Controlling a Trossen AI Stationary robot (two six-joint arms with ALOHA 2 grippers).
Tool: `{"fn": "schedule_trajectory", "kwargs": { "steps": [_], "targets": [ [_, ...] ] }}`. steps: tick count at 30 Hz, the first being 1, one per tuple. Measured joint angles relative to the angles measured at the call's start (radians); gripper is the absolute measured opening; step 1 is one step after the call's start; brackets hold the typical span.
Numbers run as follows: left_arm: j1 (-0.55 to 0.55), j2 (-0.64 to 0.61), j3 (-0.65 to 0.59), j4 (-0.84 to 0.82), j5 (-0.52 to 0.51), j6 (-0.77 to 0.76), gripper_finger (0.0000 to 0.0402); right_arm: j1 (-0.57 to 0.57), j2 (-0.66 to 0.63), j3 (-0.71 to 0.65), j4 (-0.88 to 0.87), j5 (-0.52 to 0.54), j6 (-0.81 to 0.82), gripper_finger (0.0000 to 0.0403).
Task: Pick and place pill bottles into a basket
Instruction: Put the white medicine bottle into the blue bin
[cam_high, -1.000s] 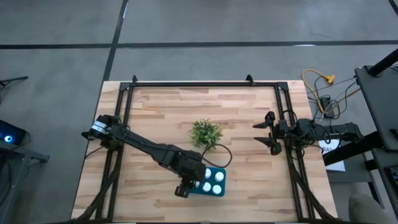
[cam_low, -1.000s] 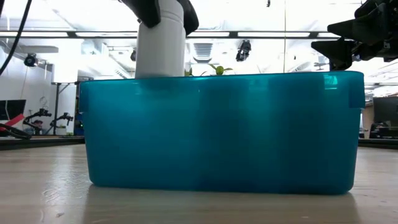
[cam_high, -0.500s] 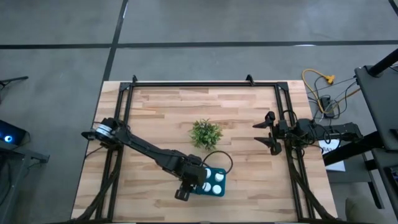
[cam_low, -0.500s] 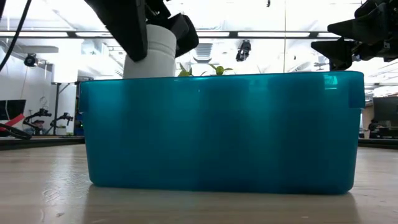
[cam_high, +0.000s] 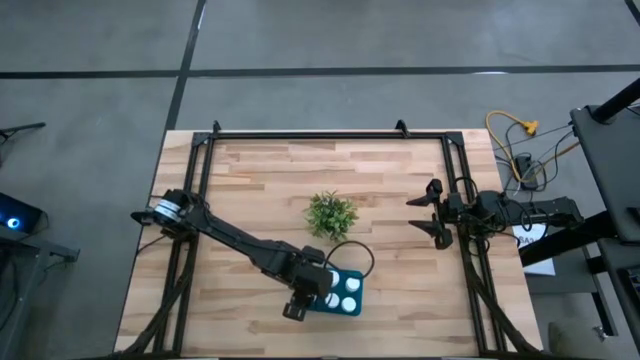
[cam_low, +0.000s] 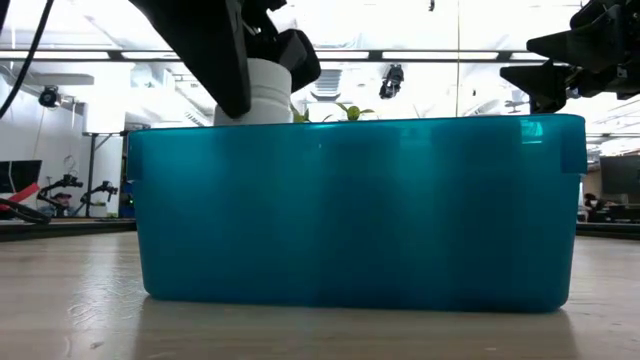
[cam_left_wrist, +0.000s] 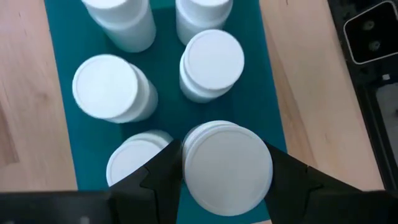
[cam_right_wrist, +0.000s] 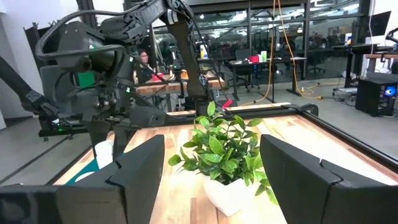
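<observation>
The teal basket stands near the table's near edge and fills the low view. Several white pill bottles stand upright in it; four show in the high view. My left gripper is above the basket's left end, shut on one more white bottle. My right gripper waits open and empty at the table's right side, facing the plant. My left gripper pinches the bottle's top end, at the cap's two opposite sides, between its two fingers. The fingers come from above, pointing down. The bottle is upright, its lower part hidden behind the basket's wall; whether it stands on the floor, I cannot tell.
A small green plant in a white pot stands at the table's middle, just beyond the basket, and shows close in the right wrist view. A black frame runs round the table. Bare wood lies left and far of the plant.
My left gripper has gone down with the bottle, which stays upright. A second ago most of the bottle stood above the basket's rim; now only its cap shows above it.
</observation>
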Motion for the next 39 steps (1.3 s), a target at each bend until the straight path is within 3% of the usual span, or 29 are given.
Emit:
{"fn": "schedule_trajectory", "kwargs": {
  "steps": [39],
  "targets": [
    [0.009,0.0,-0.147,0.191,0.019,-0.028,0.0159,0.0,0.0,0.0,0.0,-0.001,0.0,0.0252]
  ]
}}
